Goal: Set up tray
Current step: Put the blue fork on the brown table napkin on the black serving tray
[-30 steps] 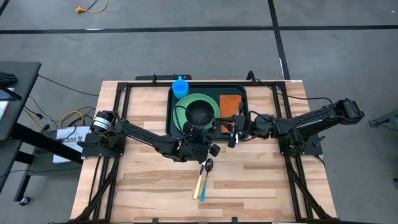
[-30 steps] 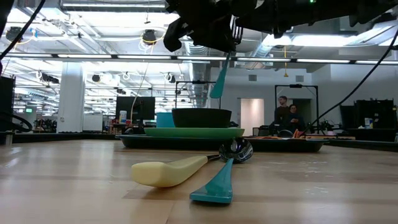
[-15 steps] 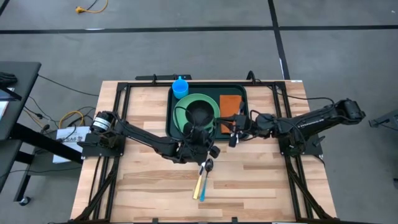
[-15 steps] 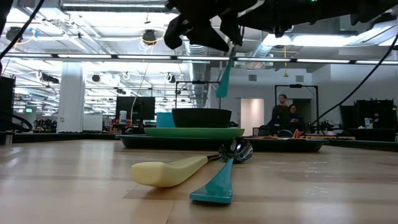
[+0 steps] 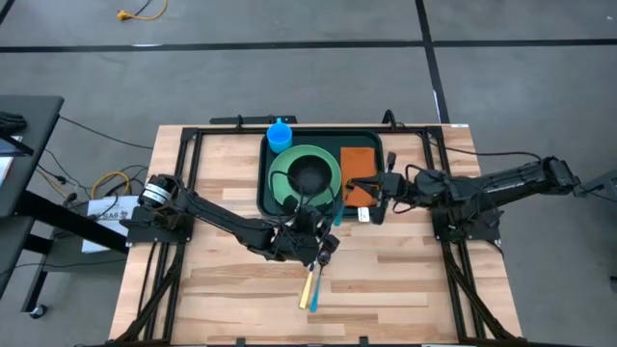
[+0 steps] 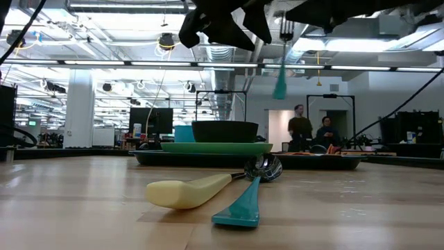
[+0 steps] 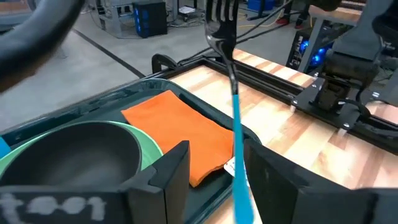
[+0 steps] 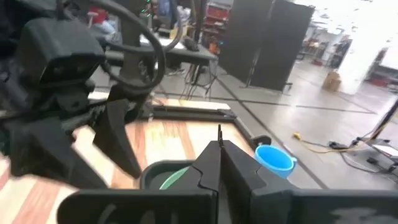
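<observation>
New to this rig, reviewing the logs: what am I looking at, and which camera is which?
Two robot arms at a wooden table. One camera looks straight down, one sits at table height, and one rides on each wrist.

A dark green tray holds a light-green plate with a dark bowl, an orange cloth and a blue cup. In front of it lie a cream-handled spoon and a teal-handled utensil.

The right gripper, fingers shut, holds a teal-handled fork by its metal end, handle hanging down above the table. The left gripper is beside it, fingers open, holding nothing.
</observation>
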Robot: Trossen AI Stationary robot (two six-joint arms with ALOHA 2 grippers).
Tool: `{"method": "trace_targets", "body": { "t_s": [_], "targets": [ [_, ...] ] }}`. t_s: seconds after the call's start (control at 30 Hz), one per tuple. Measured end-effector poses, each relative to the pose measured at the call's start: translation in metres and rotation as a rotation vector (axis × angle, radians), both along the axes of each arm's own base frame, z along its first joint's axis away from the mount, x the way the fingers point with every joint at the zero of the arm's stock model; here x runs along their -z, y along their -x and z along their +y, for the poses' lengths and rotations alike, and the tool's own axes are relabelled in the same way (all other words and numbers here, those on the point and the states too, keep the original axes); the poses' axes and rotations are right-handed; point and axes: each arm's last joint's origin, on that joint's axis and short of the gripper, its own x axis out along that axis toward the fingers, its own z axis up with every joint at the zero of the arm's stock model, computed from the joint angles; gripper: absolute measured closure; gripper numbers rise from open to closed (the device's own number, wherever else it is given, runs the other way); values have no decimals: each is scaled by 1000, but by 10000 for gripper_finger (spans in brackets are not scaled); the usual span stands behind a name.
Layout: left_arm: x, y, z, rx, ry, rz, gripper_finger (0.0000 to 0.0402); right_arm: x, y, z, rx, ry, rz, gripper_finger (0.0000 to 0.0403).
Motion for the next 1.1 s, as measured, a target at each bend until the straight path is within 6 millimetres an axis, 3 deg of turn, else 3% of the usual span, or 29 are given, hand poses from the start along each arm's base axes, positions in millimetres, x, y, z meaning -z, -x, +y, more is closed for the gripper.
{"method": "trace_targets", "body": {
  "t_s": [0.17, 0.37, 0.7, 0.87, 1.1],
  "targets": [
    [3, 1, -1, 48, -8, 61, 259, -2, 16, -9, -18, -28, 46, 403],
    [3, -1, -3, 126, 46, 52, 259, 0, 27, -37, -59, -101, 107, 403],
    [-27, -11, -15, 574, 28, -66, 259, 4, 43, -105, -259, -310, 62, 403],
    [-44, -8, -18, 738, -22, -127, 259, 17, 47, -140, -279, -413, 65, 403],
    [-42, -6, -20, 815, -52, -137, 259, 43, 47, -181, -262, -532, 61, 403]
  ]
}}
